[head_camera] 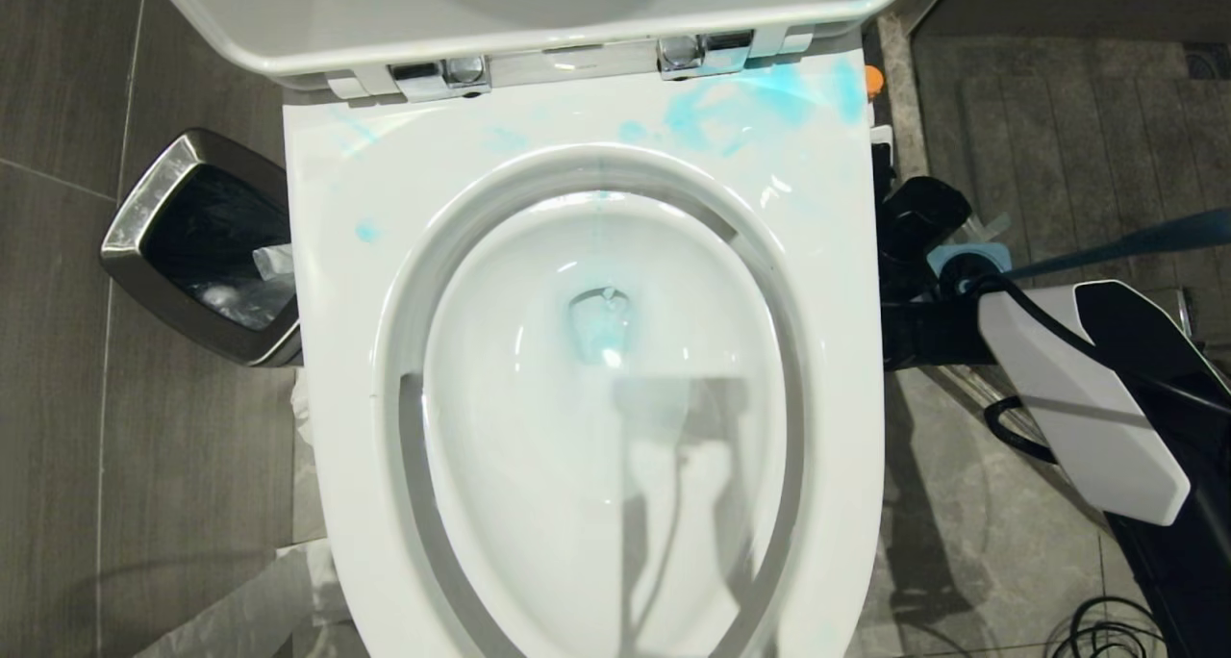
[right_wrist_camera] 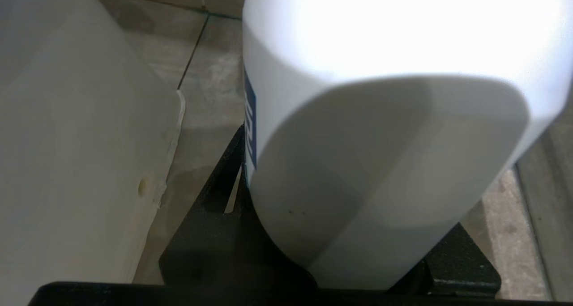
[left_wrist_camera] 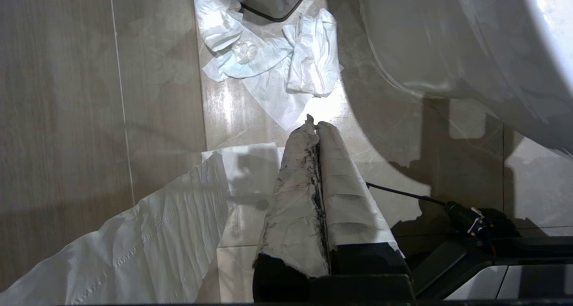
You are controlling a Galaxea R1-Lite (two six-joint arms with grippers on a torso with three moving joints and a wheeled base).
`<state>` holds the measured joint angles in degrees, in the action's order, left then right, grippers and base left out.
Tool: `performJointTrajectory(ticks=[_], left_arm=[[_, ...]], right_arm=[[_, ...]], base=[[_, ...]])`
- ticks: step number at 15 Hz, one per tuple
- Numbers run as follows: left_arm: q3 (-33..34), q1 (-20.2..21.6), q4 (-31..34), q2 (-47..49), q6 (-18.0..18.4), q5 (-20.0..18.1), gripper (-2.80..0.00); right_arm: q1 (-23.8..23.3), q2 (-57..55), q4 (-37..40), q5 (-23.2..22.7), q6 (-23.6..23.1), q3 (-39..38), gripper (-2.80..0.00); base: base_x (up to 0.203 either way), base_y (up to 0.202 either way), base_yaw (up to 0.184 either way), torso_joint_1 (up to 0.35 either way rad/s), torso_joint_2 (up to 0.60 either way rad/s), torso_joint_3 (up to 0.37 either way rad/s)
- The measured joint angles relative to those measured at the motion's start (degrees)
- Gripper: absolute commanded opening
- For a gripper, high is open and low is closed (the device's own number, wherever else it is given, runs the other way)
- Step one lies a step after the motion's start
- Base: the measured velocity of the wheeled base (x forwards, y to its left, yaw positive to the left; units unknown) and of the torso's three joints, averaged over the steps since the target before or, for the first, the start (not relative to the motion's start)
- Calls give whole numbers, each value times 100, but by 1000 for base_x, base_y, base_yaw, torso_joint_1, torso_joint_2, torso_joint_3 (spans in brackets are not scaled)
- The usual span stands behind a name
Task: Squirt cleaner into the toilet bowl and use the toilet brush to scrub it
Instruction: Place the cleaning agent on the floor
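Nearest the robot, the toilet bowl (head_camera: 587, 427) fills the middle of the head view. Blue cleaner sits in the water at its drain (head_camera: 601, 326), just above centre, and a shadow runs from there toward six o'clock. The wide white rim (head_camera: 327, 283) carries a small blue spot at nine o'clock and broad blue smears (head_camera: 750, 105) at one o'clock, below the hinges. The raised seat and lid (head_camera: 288, 23) stand at twelve o'clock.

At three o'clock, off the rim and over the floor, the right arm's white and black shell (head_camera: 1077, 398) reaches in. Its gripper (right_wrist_camera: 340, 252) is clamped around a white cleaner bottle (right_wrist_camera: 380, 118) with a blue label edge; the bottle's base fills the right wrist view, with the toilet's white outer wall (right_wrist_camera: 67, 140) beside it. Just beyond the arm a blue and black fixture is too hidden to name.

The left gripper (left_wrist_camera: 315, 127) hangs low beside the toilet base, its paper-wrapped fingers (left_wrist_camera: 295, 194) pressed together on nothing, above crumpled tissue (left_wrist_camera: 277, 60) and a paper strip (left_wrist_camera: 147, 243) on the tiles.

At nine o'clock a steel-rimmed bin (head_camera: 192, 244) stands against the toilet's side, lined in black, holding clear plastic and a white scrap.
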<state>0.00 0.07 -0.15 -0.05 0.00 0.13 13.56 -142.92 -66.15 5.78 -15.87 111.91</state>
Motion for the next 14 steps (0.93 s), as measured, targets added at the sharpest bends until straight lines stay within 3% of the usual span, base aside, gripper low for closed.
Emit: performJointTrajectory(ticks=[14], left_arm=[[0, 0, 0, 0, -7, -2, -280]], right_arm=[[-6, -85, 2, 11, -2, 30, -280]], base=[[0, 0, 0, 0, 0, 0]])
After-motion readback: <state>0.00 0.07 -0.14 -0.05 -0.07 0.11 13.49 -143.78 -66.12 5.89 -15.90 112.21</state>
